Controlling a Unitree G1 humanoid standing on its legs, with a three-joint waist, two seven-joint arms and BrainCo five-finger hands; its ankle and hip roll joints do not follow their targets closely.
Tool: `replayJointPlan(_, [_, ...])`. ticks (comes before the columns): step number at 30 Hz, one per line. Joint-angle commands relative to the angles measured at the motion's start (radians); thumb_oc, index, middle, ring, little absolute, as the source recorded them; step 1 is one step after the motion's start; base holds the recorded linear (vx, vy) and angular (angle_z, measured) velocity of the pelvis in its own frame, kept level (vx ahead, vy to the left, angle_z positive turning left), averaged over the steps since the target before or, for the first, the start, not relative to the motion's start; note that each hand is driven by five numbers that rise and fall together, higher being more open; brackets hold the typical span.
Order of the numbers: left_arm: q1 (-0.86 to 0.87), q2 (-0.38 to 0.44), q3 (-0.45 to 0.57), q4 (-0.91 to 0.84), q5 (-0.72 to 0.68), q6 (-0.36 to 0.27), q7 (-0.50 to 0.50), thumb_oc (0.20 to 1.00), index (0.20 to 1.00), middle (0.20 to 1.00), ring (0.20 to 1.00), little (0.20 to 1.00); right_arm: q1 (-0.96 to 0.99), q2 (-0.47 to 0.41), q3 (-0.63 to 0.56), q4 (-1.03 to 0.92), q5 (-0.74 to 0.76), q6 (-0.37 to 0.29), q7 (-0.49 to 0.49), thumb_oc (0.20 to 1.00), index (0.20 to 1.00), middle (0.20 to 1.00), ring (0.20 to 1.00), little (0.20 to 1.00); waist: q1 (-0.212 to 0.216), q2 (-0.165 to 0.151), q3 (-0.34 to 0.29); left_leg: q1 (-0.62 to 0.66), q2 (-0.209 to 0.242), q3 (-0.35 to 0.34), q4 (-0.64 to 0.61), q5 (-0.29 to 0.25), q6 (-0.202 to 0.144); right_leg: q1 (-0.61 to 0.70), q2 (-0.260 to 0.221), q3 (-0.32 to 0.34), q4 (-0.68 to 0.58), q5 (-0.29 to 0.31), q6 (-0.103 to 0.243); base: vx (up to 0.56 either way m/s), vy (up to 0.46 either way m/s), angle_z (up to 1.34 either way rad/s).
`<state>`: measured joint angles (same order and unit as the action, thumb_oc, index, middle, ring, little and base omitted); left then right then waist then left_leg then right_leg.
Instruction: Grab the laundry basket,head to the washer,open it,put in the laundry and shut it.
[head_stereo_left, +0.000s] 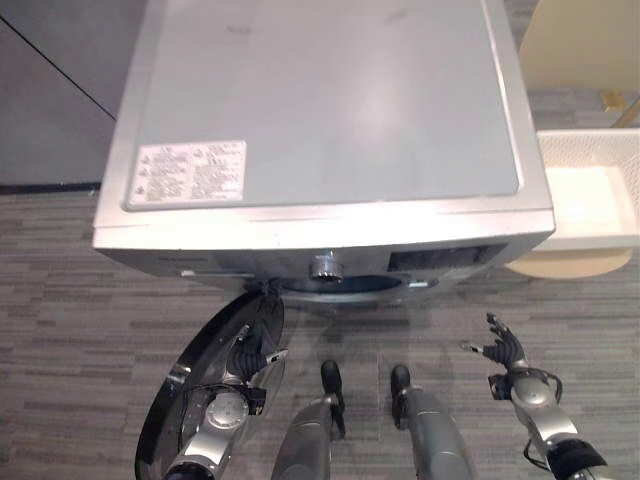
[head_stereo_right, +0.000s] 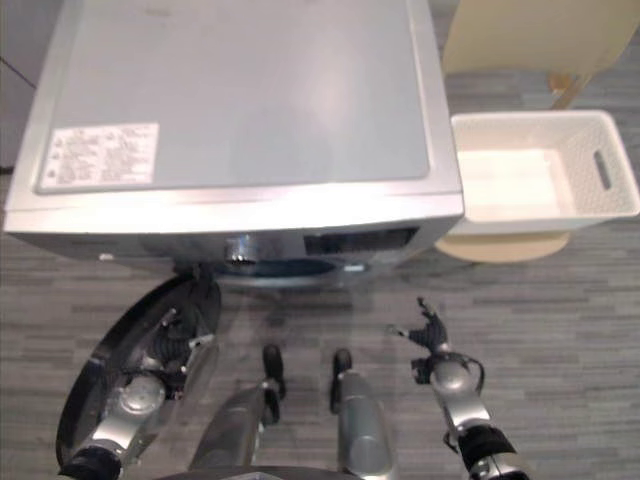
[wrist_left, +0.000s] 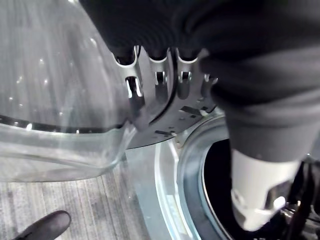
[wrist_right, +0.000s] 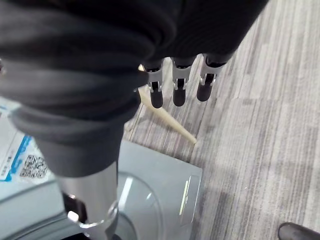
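the left hand (head_stereo_left: 236, 372) lies with fingers straight against the round glass washer door (head_stereo_left: 205, 385), which stands swung open. the white plastic laundry basket (head_stereo_right: 545, 170) looks empty, well off beyond the right hand (head_stereo_right: 432, 340), which hangs released over the grey striped floor (head_stereo_left: 400, 320). to shut the silver-grey washer (head_stereo_left: 320, 130), push flat from behind the door's rim, swinging steadily until it latches.
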<state>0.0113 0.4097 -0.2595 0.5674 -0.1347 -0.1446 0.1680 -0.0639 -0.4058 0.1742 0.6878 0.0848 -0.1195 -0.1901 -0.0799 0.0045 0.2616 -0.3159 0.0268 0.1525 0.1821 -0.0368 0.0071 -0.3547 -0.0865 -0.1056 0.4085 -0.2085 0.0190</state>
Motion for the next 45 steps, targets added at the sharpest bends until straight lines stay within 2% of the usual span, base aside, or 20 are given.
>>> replayJointPlan(1, [-0.007, 0.018, 0.022, 0.010, 0.058, -0.011, -0.035, 1.000, 1.000, 1.000, 1.000, 1.000, 0.050, 0.008, -0.011, 0.021, -0.037, -0.006, 0.034, 1.000, 1.000, 1.000, 1.000, 1.000, -0.029, -0.004, -0.042, 0.057, 0.033, -0.007, -0.058, -0.007, -0.045, 0.060, -0.023, 0.023, -0.209, 0.146, 0.087, 0.31, 0.189, -0.06])
replayJointPlan(2, [0.032, 0.000, 0.021, 0.032, 0.093, -0.008, -0.051, 1.000, 1.000, 1.000, 1.000, 1.000, 0.069, 0.026, -0.016, 0.085, -0.060, 0.000, 0.045, 1.000, 1.000, 1.000, 1.000, 1.000, -0.025, -0.011, -0.088, 0.147, 0.018, 0.005, -0.120, -0.009, -0.040, 0.149, -0.029, 0.031, -0.289, 0.172, 0.107, 0.19, 0.115, -0.10])
replayJointPlan(7, [0.048, -0.033, 0.027, 0.070, 0.099, -0.003, -0.047, 1.000, 1.000, 1.000, 1.000, 1.000, 0.070, 0.046, -0.008, 0.156, -0.083, 0.010, 0.046, 1.000, 1.000, 1.000, 1.000, 1.000, -0.015, -0.021, -0.120, 0.237, -0.004, 0.029, -0.209, -0.003, -0.027, 0.206, -0.044, 0.058, -0.370, 0.221, 0.139, 0.11, 0.132, -0.19])
replayJointPlan(9, [0.038, -0.033, 0.026, 0.081, 0.101, -0.005, -0.037, 1.000, 1.000, 1.000, 1.000, 1.000, 0.065, 0.050, 0.005, 0.166, -0.094, 0.017, 0.041, 1.000, 1.000, 1.000, 1.000, 1.000, -0.015, -0.031, -0.110, 0.242, -0.007, 0.046, -0.233, 0.014, -0.024, 0.174, -0.045, 0.085, -0.353, 0.269, 0.160, -0.12, 0.088, -0.49])
replayJointPlan(11, [0.005, -0.018, 0.014, 0.083, 0.099, -0.006, -0.032, 1.000, 1.000, 1.000, 1.000, 1.000, 0.054, 0.058, 0.012, 0.179, -0.087, 0.019, 0.039, 1.000, 1.000, 1.000, 1.000, 1.000, -0.016, -0.030, -0.088, 0.200, 0.010, 0.038, -0.222, 0.039, -0.016, 0.130, -0.014, 0.122, -0.280, 0.240, 0.169, -0.30, 0.050, -0.39])
replayJointPlan(14, [-0.033, 0.005, 0.008, 0.080, 0.103, -0.004, -0.026, 1.000, 1.000, 1.000, 1.000, 1.000, 0.054, 0.067, 0.031, 0.201, -0.079, 0.016, 0.040, 1.000, 1.000, 1.000, 1.000, 1.000, 0.002, -0.020, -0.076, 0.156, 0.042, 0.038, -0.217, 0.076, -0.017, 0.153, 0.022, 0.113, -0.152, 0.139, 0.138, -0.26, -0.014, -0.06])
replayJointPlan(17, [-0.047, 0.009, 0.005, 0.053, 0.091, -0.005, -0.023, 1.000, 1.000, 1.000, 1.000, 1.000, 0.055, 0.083, 0.038, 0.213, -0.081, 0.010, 0.036, 1.000, 1.000, 1.000, 1.000, 1.000, 0.039, -0.037, -0.112, 0.130, 0.050, 0.020, -0.236, 0.115, -0.030, 0.232, 0.055, 0.138, -0.082, 0.092, 0.118, -0.18, -0.152, 0.14])
replayJointPlan(18, [-0.047, 0.009, 0.005, 0.053, 0.091, -0.005, -0.023, 1.000, 1.000, 1.000, 1.000, 1.000, 0.055, 0.083, 0.038, 0.213, -0.081, 0.010, 0.036, 1.000, 1.000, 1.000, 1.000, 1.000, 0.039, -0.037, -0.112, 0.130, 0.050, 0.020, -0.236, 0.115, -0.030, 0.232, 0.055, 0.138, -0.082, 0.093, 0.118, -0.28, -0.263, 0.27])
replayJointPlan(19, [-0.043, 0.013, 0.013, 0.025, 0.079, -0.007, -0.008, 1.000, 1.000, 1.000, 1.000, 1.000, 0.044, 0.084, 0.037, 0.199, -0.067, 0.009, 0.030, 1.000, 1.000, 1.000, 1.000, 1.000, 0.066, -0.054, -0.112, 0.077, 0.054, 0.006, -0.223, 0.153, -0.047, 0.294, 0.067, 0.145, -0.212, 0.036, 0.088, -0.15, -0.162, 0.18])
replayJointPlan(20, [-0.043, 0.014, 0.014, 0.025, 0.079, -0.007, -0.008, 1.000, 1.000, 1.000, 1.000, 1.000, 0.044, 0.084, 0.037, 0.200, -0.067, 0.009, 0.030, 1.000, 1.000, 1.000, 1.000, 1.000, 0.064, -0.054, -0.113, 0.076, 0.053, 0.004, -0.222, 0.153, -0.047, 0.296, 0.067, 0.143, -0.215, 0.037, 0.088, -0.25, -0.251, 0.19])
replayJointPlan(21, [-0.038, 0.018, 0.017, 0.014, 0.083, -0.004, -0.007, 1.000, 1.000, 1.000, 1.000, 1.000, 0.043, 0.087, 0.032, 0.196, -0.049, 0.007, 0.028, 1.000, 1.000, 1.000, 1.000, 1.000, 0.073, -0.055, -0.113, 0.035, 0.058, -0.009, -0.219, 0.192, -0.064, 0.305, 0.084, 0.154, -0.263, 0.014, 0.068, -0.31, -0.213, 0.21])
replayJointPlan(22, [-0.023, 0.025, 0.027, -0.015, 0.082, -0.003, -0.013, 1.000, 1.000, 1.000, 1.000, 1.000, 0.047, 0.078, 0.027, 0.195, -0.041, 0.006, 0.026, 1.000, 1.000, 1.000, 1.000, 1.000, 0.084, -0.037, -0.097, -0.017, 0.073, -0.026, -0.236, 0.259, -0.106, 0.278, 0.122, 0.151, -0.279, 0.011, 0.046, -0.31, -0.213, 0.39])
replayJointPlan(24, [-0.019, 0.025, 0.032, -0.029, 0.076, -0.003, -0.017, 1.000, 1.000, 1.000, 1.000, 1.000, 0.045, 0.067, 0.027, 0.195, -0.044, 0.006, 0.022, 1.000, 1.000, 1.000, 1.000, 1.000, 0.091, -0.029, -0.079, -0.038, 0.072, -0.039, -0.235, 0.268, -0.115, 0.263, 0.130, 0.139, -0.275, 0.017, 0.037, -0.25, -0.092, 0.59])
replayJointPlan(25, [-0.019, 0.025, 0.032, -0.029, 0.076, -0.003, -0.017, 1.000, 1.000, 1.000, 1.000, 1.000, 0.045, 0.067, 0.027, 0.196, -0.044, 0.006, 0.022, 1.000, 1.000, 1.000, 1.000, 1.000, 0.091, -0.029, -0.079, -0.038, 0.072, -0.039, -0.234, 0.268, -0.115, 0.262, 0.130, 0.139, -0.275, 0.017, 0.037, -0.36, -0.063, 0.53])
replayJointPlan(28, [0.008, 0.038, 0.039, -0.083, 0.099, -0.009, -0.048, 1.000, 1.000, 1.000, 1.000, 1.000, 0.080, 0.060, -0.012, 0.198, -0.039, 0.001, 0.025, 1.000, 1.000, 1.000, 1.000, 1.000, 0.049, -0.050, -0.073, 0.004, 0.031, -0.039, -0.073, 0.080, -0.061, 0.228, 0.063, 0.044, -0.311, 0.074, 0.049, -0.32, -0.008, 0.79])
replayJointPlan(29, [0.008, 0.038, 0.040, -0.083, 0.099, -0.009, -0.049, 1.000, 1.000, 1.000, 1.000, 1.000, 0.079, 0.060, -0.012, 0.198, -0.039, 0.001, 0.025, 1.000, 1.000, 1.000, 1.000, 1.000, 0.049, -0.049, -0.075, 0.001, 0.032, -0.040, -0.073, 0.082, -0.061, 0.226, 0.064, 0.043, -0.313, 0.076, 0.049, -0.13, 0.033, 0.80])
replayJointPlan(30, [0.007, 0.042, 0.038, -0.090, 0.105, -0.013, -0.050, 1.000, 1.000, 1.000, 1.000, 1.000, 0.084, 0.060, -0.016, 0.205, -0.039, -0.004, 0.028, 1.000, 1.000, 1.000, 1.000, 1.000, 0.040, -0.052, -0.083, 0.038, 0.024, -0.049, -0.067, 0.047, -0.060, 0.222, 0.052, 0.028, -0.325, 0.089, 0.051, 0.00, 0.080, 0.63])
replayJointPlan(36, [-0.038, 0.085, 0.039, -0.180, 0.198, -0.017, -0.004, 1.000, 1.000, 1.000, 1.000, 1.000, 0.107, 0.069, -0.022, 0.254, -0.055, -0.006, 0.031, 1.000, 1.000, 1.000, 1.000, 1.000, 0.017, -0.033, -0.159, 0.183, -0.003, -0.064, -0.258, 0.061, -0.051, 0.264, 0.051, 0.015, -0.390, 0.122, 0.078, 0.10, 0.129, 0.32])
replayJointPlan(42, [-0.135, 0.172, 0.044, -0.198, 0.286, -0.023, 0.048, 1.000, 1.000, 1.000, 1.000, 1.000, 0.119, 0.068, -0.016, 0.237, -0.062, -0.010, 0.036, 1.000, 1.000, 1.000, 1.000, 1.000, 0.001, -0.033, -0.179, 0.201, -0.012, -0.052, -0.269, 0.051, -0.050, 0.273, 0.039, 0.020, -0.391, 0.128, 0.093, 0.07, 0.098, -0.05])
replayJointPlan(45, [-0.241, 0.229, 0.055, -0.105, 0.330, -0.005, 0.112, 1.000, 1.000, 1.000, 1.000, 1.000, 0.138, 0.064, -0.001, 0.207, -0.064, -0.016, 0.043, 1.000, 1.000, 1.000, 1.000, 1.000, -0.014, -0.036, -0.189, 0.201, -0.014, -0.041, -0.269, 0.044, -0.051, 0.268, 0.031, 0.031, -0.390, 0.137, 0.103, 0.06, 0.091, 0.01])
